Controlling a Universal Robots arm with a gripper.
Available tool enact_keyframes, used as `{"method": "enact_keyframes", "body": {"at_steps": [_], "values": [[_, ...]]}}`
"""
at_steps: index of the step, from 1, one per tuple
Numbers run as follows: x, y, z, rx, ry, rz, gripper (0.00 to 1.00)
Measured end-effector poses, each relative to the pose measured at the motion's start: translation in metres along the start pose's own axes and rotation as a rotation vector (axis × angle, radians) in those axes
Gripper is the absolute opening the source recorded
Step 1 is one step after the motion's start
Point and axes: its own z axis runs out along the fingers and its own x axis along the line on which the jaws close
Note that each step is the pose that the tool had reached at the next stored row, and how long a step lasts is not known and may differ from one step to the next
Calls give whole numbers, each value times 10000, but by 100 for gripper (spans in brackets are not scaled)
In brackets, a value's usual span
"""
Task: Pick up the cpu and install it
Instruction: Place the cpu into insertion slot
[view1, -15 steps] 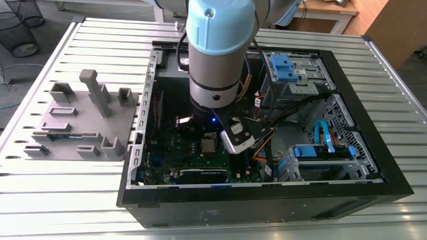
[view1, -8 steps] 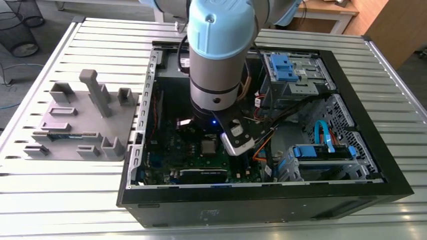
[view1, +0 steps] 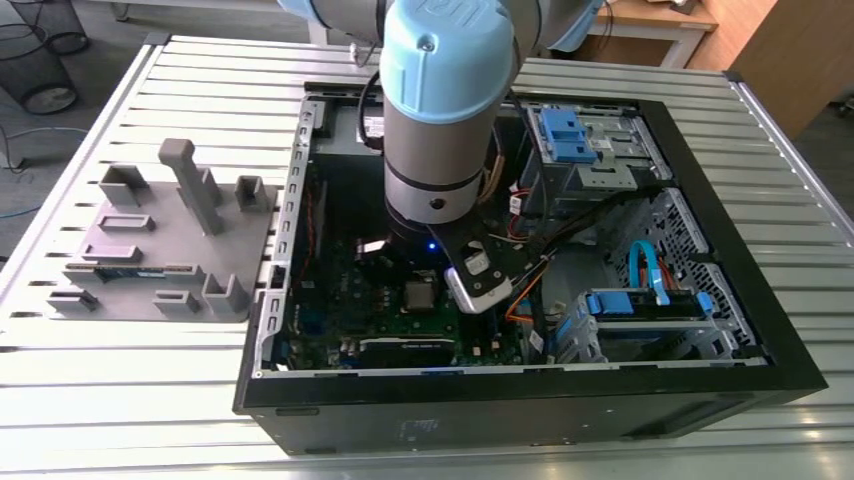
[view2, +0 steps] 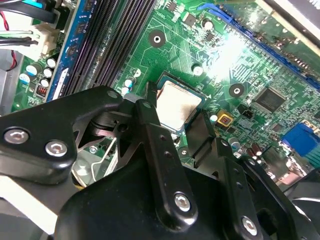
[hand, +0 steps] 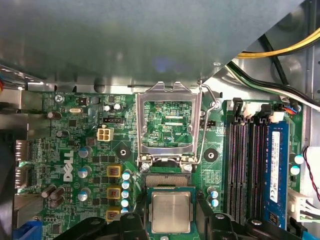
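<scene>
A slatted silver metal table (view1: 134, 400) lay under everything. At the exterior view's left sat the grey moulded plastic tray (view1: 147, 240) of part holders, just beside the open black steel computer case (view1: 534, 405). I judge the case lay on its side so that its green motherboard (hand: 85, 150) faced up at me. My pale blue and grey arm (view1: 434, 120) reached straight down into it.

In the first wrist view the hinged silver metal load plate (hand: 165, 90) stood flipped back, leaving the dark square socket (hand: 165, 181) uncovered (nothing could go in otherwise). The small flat square cpu (hand: 171, 212) with its shiny silver top lay level at the socket, squared to its frame. My black gripper (hand: 171, 222) straddled it, clenched on two opposite edges as far as I could judge, which kept the chip flat. Further to the exterior view's right, the blue plastic drive brackets (view1: 567, 135) sat well apart from the work.
</scene>
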Motion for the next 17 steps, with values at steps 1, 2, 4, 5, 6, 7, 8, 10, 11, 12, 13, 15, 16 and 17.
{"method": "enact_keyframes", "body": {"at_steps": [1, 2, 4, 5, 6, 7, 8, 10, 11, 12, 13, 15, 16, 17], "values": [[0, 1, 1, -1, 0, 0, 47], [3, 6, 5, -5, -2, 0, 47], [17, 17, 11, -5, -2, 0, 47], [23, 18, 13, -4, -1, 0, 47], [25, 18, 18, -1, 0, 0, 47], [25, 19, 27, -4, -2, -1, 47], [25, 18, 41, -3, -1, -2, 47], [26, 18, 65, -3, -1, -1, 47], [26, 18, 69, -2, -1, -1, 47], [27, 19, 69, -2, 0, -1, 47], [27, 20, 70, -4, 0, 0, 47], [26, 21, 72, -7, -1, -1, 47], [27, 21, 72, -8, 0, -1, 47], [27, 21, 73, -15, -1, 0, 47]]}}
